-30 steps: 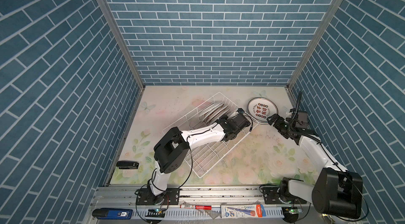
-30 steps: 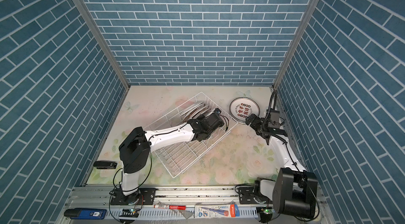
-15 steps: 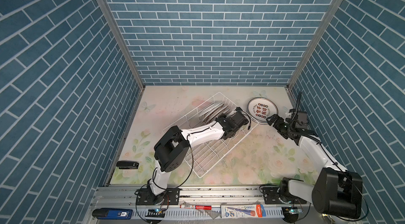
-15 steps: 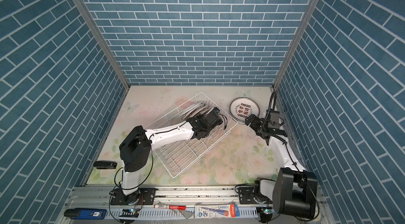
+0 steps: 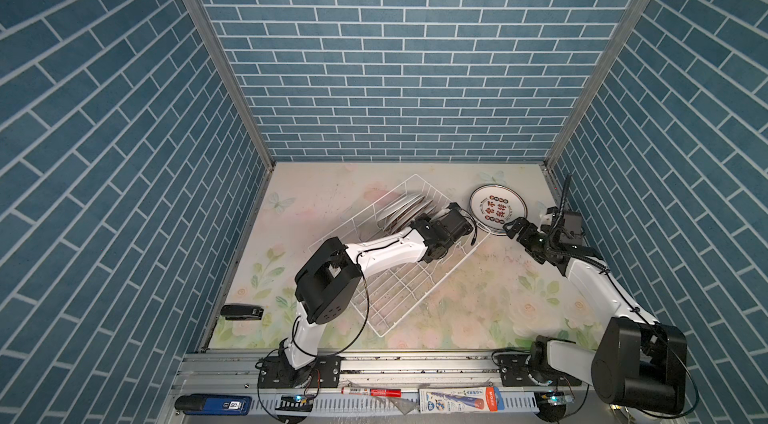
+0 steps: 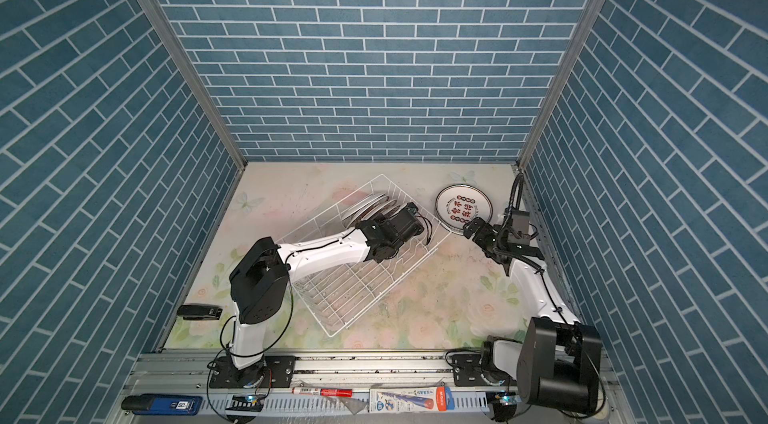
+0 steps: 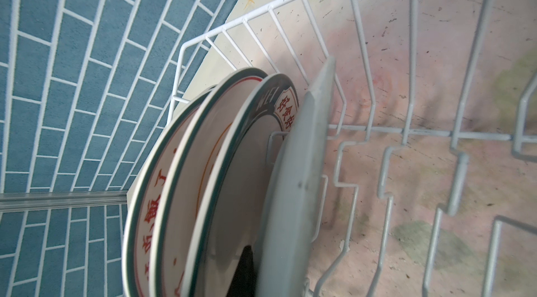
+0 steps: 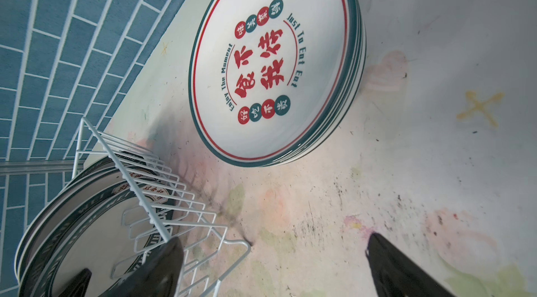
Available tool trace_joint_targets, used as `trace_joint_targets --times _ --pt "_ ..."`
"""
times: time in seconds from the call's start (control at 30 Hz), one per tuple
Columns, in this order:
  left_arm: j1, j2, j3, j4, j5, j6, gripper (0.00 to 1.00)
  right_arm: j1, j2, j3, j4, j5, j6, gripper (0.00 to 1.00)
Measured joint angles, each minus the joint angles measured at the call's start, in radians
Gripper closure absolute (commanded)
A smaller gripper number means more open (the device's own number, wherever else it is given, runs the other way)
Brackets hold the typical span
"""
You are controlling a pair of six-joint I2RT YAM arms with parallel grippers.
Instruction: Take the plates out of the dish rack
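**Nearest racked plate gripped; unloaded stack beside the rack**

Centre of the floral table (image 5: pixel 478 297): white wire dish rack (image 5: pixel 399 297), long axis toward 2 o'clock in both top views. At that 2 o'clock end, a few plates (image 5: pixel 402 210) on edge between the prongs, leaning close together; remainder of the rack bare.

Reaching in from 7 o'clock, left pincer (image 5: pixel 420 222), narrowed onto the nearest plate (image 7: pixel 261 124). One dark finger (image 7: pixel 308 150) flat against the plain back, the other (image 7: pixel 245 269) on the face with dark rim and red characters. Behind it in the left wrist view, three further plates (image 7: pixel 209 141), green-rimmed, touching or nearly so.

At 3 o'clock of the racked plates, just outside the rack, stack of plates (image 5: pixel 498 210) flat on the table. Top face up, with red and green characters and English lettering; several green rims below it in the right wrist view.

At 5 o'clock of the stack, just beside its edge, right pincer (image 5: pixel 514 227), spread wide and holding nothing. Dark fingers (image 8: pixel 398 272) well apart over bare table.
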Motion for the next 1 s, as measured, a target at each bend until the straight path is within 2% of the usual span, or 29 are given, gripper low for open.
trace_joint_targets --times 0.43,1.0 --pt "-0.026 -0.027 -0.003 -0.019 -0.014 0.011 1.0 0.0 0.0 -0.005 0.018 -0.027 0.0 0.01" --pt "-0.144 -0.118 0.008 -0.091 -0.147 0.037 1.0 0.0 -0.007 -0.007 0.025 -0.043 0.001 0.01"
